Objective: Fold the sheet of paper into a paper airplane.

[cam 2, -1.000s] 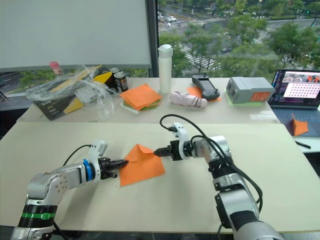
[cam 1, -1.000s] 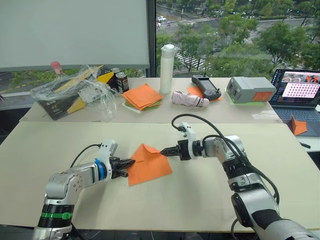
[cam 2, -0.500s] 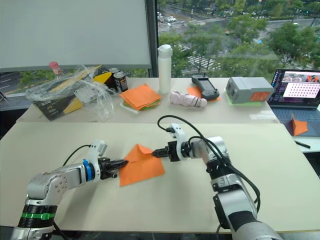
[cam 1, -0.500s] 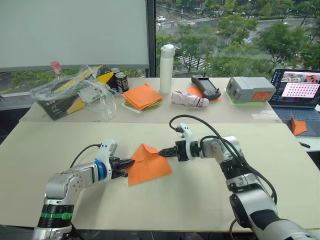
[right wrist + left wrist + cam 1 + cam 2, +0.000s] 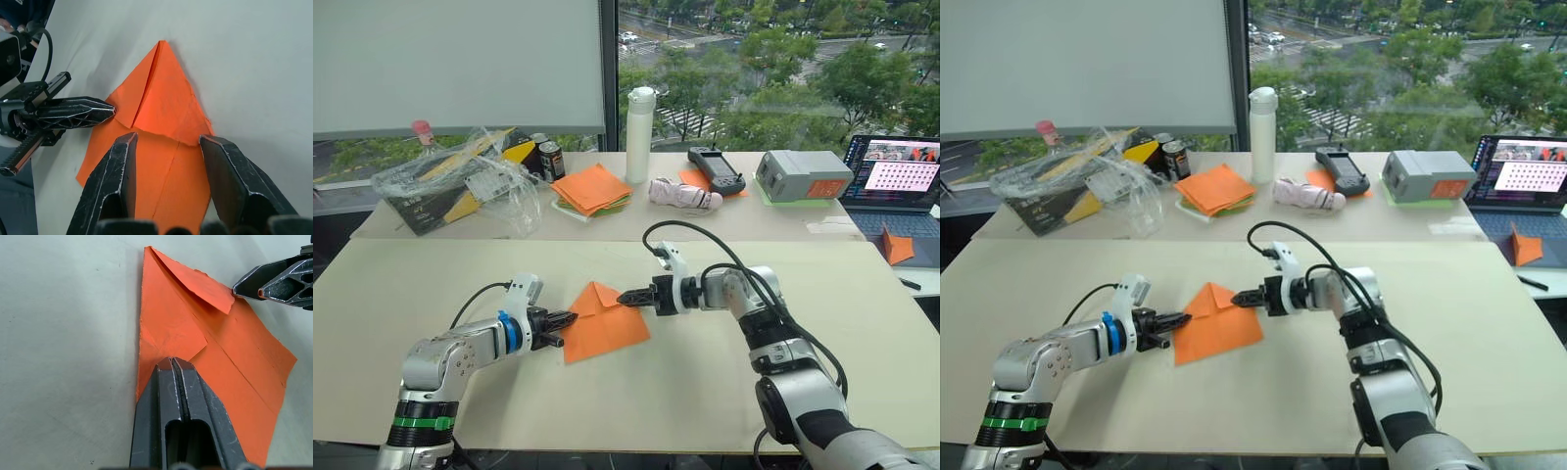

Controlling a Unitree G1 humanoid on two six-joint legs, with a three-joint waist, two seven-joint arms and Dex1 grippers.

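the left gripper (image 5: 172, 363) is keeping its two black fingers pressed together, tips bearing down on the sheet of paper (image 5: 604, 320) at its 9 o'clock edge, right where the left folded corner flap ends. it looks like a hold-down, pinning that flap and stopping the sheet from sliding on the near table (image 5: 724, 387).

the right gripper (image 5: 168, 139) is standing with its fingers part open, straddling the lower edge of the right flap, one finger to each side, coming in from 3 o'clock. from the left wrist camera its tip is just touching the loose corner of that flap, which is lifting off the sheet a little. i judge it is there to press the flap flat and sharpen the crease.

the paper is lying in the middle of the near table between the two arms, nose pointing toward 12 o'clock, both top corners turned in to a centre line, the lower half still a plain rectangle. so the airplane looks early in its folding.

well apart, on the far table at 12 o'clock, the stack of orange and green sheets (image 5: 592, 188) is sitting beside a white bottle (image 5: 639, 133).
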